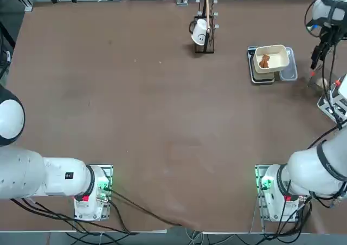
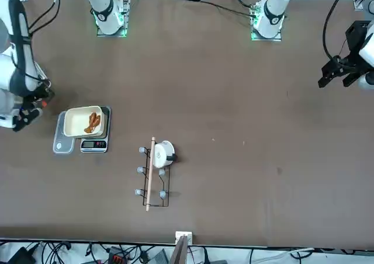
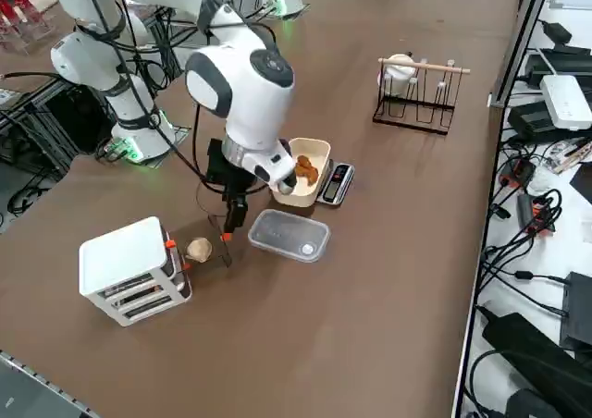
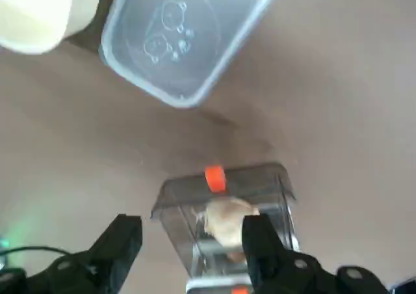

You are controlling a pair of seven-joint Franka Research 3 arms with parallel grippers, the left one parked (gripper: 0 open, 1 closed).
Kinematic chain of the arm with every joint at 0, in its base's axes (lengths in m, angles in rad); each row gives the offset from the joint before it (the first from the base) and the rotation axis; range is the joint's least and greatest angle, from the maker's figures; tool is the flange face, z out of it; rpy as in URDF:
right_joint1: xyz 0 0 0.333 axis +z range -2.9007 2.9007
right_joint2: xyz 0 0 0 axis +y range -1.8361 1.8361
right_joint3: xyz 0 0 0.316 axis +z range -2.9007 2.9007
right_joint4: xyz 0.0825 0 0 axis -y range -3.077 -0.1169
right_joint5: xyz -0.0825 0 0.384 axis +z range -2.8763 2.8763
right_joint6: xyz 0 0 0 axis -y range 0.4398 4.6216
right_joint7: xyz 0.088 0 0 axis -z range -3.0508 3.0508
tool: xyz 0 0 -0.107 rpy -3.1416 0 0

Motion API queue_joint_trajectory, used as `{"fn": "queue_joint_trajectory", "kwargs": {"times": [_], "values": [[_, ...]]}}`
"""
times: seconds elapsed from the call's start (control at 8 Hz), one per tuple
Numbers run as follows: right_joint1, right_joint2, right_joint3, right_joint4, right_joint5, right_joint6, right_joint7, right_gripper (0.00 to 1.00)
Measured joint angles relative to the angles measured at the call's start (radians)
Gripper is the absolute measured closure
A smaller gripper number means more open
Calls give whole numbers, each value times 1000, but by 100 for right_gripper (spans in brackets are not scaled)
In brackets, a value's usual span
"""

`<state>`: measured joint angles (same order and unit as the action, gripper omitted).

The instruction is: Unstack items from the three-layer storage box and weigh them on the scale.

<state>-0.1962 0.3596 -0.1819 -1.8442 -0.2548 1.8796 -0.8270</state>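
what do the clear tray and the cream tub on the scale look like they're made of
The clear tray: likely thin glossy plastic, since the brown table shows through it and faint embossed figures mark its base.
The cream tub: probably opaque matte plastic, with smooth, evenly coloured walls and rounded corners. It sits on the scale.

scale [image 2: 93, 145]: grey, readout facing camera, left side of the table
tub [image 2: 82, 121]: cream, sits on the scale, brown lumpy piece [image 2: 92, 122] inside
clear tray [image 2: 62, 141]: just off the scale's left edge
dark stand [image 2: 154, 173]: centre, wooden bar on top, white cup [image 2: 164, 153] on it
right gripper [image 2: 26, 117]: far left, near the tub
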Motion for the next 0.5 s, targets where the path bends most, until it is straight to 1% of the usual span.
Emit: {"fn": "queue_joint_trajectory", "kwargs": {"times": [0.12,0.25,0.5], "values": [[-27,-7,-8,-6,0,-6,-20,17],[-69,-5,-12,-31,0,24,-49,23],[-121,2,-16,-109,0,144,-66,24]]}}
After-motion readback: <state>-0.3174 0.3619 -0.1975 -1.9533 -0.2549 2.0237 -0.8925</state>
